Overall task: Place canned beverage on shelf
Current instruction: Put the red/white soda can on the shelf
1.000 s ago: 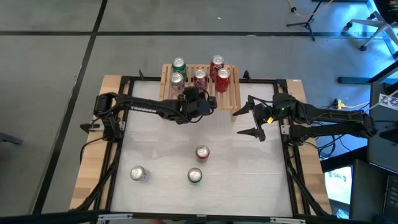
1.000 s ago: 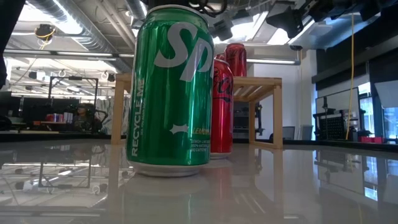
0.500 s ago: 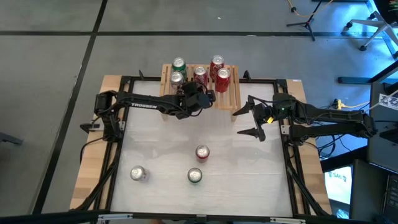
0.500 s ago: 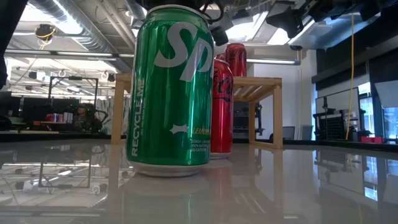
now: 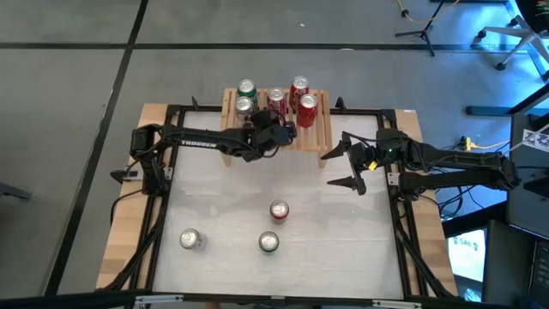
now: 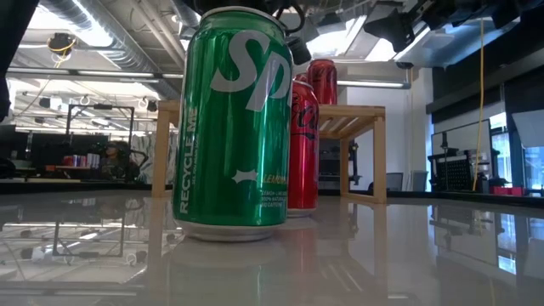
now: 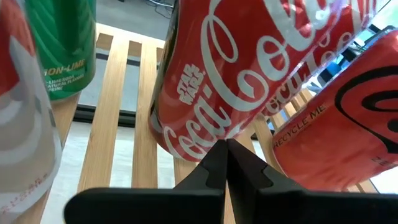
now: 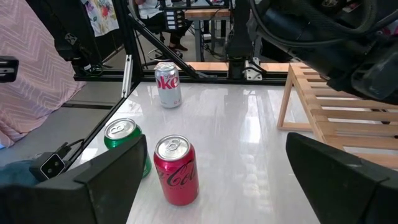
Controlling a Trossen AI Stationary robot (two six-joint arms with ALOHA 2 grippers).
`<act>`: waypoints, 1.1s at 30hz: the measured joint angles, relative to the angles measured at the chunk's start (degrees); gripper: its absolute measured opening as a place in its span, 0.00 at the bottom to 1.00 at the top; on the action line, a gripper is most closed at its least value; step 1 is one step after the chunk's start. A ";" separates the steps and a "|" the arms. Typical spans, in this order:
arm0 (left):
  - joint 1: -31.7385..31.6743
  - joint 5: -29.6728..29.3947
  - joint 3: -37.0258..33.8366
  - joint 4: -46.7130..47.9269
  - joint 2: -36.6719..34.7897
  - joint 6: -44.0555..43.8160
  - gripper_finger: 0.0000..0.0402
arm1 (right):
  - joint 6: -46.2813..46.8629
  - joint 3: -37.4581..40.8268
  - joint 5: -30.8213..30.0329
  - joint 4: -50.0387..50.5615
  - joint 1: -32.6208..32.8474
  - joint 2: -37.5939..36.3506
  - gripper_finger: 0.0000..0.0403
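Standing on the wooden shelf [image 5: 276, 109] at the far edge of the worktop [image 5: 223, 206] are five cans, a red cola can [image 7: 249, 74] among them. The left pincer [image 7: 226, 163] is pressed together right in front of it. The right pincer [image 5: 350, 161] waits spread wide beside the shelf.

The light wooden shelf [image 5: 276, 117] stands at the tabletop's far edge, five cans upright on its slats; three more cans stand on the tabletop.
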State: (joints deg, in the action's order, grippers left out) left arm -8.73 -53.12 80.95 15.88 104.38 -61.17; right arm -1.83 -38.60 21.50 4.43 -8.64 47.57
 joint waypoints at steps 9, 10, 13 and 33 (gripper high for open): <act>2.05 -0.18 0.00 -0.02 0.00 -1.75 0.00 | 0.00 -0.01 0.00 -0.12 0.00 0.24 0.94; 2.25 -0.18 0.02 0.00 0.00 -1.79 0.00 | 0.00 -0.01 0.00 -0.06 0.01 0.28 0.94; 2.76 -0.18 0.02 -0.02 0.00 -2.81 0.00 | 0.00 0.01 0.00 -0.07 0.00 0.31 0.94; 2.21 -0.34 0.04 -1.19 2.01 -4.40 0.00 | 0.00 0.01 0.00 -0.08 0.01 0.31 0.94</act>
State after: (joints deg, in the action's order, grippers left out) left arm -6.53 -53.46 80.99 14.68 106.39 -65.57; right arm -1.83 -38.59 21.50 4.34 -8.63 47.88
